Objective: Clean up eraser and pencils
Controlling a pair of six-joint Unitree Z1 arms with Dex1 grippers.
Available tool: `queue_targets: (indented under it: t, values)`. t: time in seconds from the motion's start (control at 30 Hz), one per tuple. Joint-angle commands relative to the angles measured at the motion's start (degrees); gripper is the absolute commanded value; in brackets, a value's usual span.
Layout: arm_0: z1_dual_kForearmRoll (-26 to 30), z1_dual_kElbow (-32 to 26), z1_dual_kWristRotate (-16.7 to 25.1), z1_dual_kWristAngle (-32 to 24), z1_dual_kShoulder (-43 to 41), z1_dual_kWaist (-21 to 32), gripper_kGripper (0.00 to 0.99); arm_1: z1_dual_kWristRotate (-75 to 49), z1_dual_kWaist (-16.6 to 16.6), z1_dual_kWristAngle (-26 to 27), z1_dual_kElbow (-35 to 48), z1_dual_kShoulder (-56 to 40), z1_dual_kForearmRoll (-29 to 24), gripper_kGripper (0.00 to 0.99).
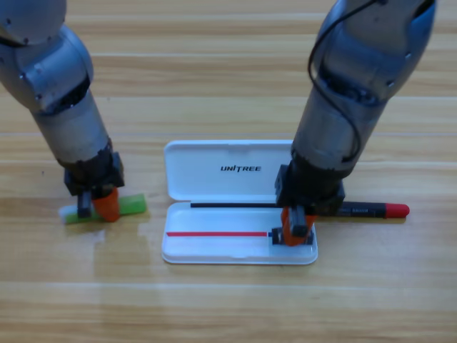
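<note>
The whitish pencil with the green end (pixel 132 206) lies on the table left of the white case (pixel 235 175). My left gripper (pixel 98 207) points down on its middle and is shut on it. The black pencil with the red end (pixel 375 209) lies on the table just right of the case, its left end hidden behind the right arm. My right gripper (pixel 293 234) reaches down into the case's lower right compartment. A small dark block, the eraser (pixel 274 234), shows at its jaws, held between them.
The case lies open, with the lid flat at the back and the tray toward the front. Both arms come down steeply from the top, the right one crossing over the case's right end.
</note>
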Motion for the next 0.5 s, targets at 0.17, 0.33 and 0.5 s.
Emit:
queue_targets:
  t: [0.17, 0.33, 0.5]
  values:
    - [8.62, -4.37, 0.76, 2.21, -5.93, 0.79, 0.0, -0.56, 1.0, -2.78, -0.03, 5.3, 0.32, 0.0]
    - [10.99, -5.6, 0.68, 2.65, -7.86, 0.71, 0.0, -0.3, 0.74, -2.87, -0.11, 5.39, 0.14, 0.0]
    - [11.78, -5.69, 0.15, 3.09, -8.48, 0.71, 0.0, 0.58, 0.74, -3.05, -0.2, 5.56, 0.05, 0.618]
